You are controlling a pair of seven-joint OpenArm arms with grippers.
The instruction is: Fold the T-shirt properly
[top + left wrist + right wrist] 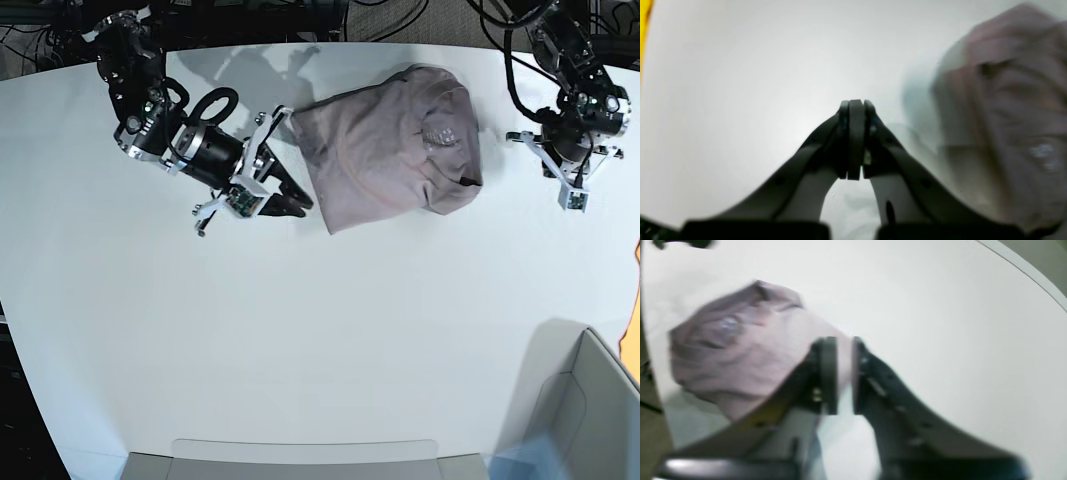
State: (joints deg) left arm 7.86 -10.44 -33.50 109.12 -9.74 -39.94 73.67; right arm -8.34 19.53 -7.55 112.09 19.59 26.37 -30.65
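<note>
white table (300,330) | grey bin (585,420) at its corner (partly cut off) | dark cables (400,12) along far edge

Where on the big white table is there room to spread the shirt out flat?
The widest bare patch is the table's middle and near side, below the T-shirt, between the left edge and the grey bin at the lower right. The far strip is crowded: the right end effector sits at the shirt's edge, and the left end effector hangs beside it.

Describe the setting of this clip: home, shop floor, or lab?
Most likely a robotics lab bench: a bare white tabletop, two table-mounted robot arms with loose cabling behind them, and a single folded mauve cotton T-shirt laid out as the work piece. Nothing domestic shows.
</note>
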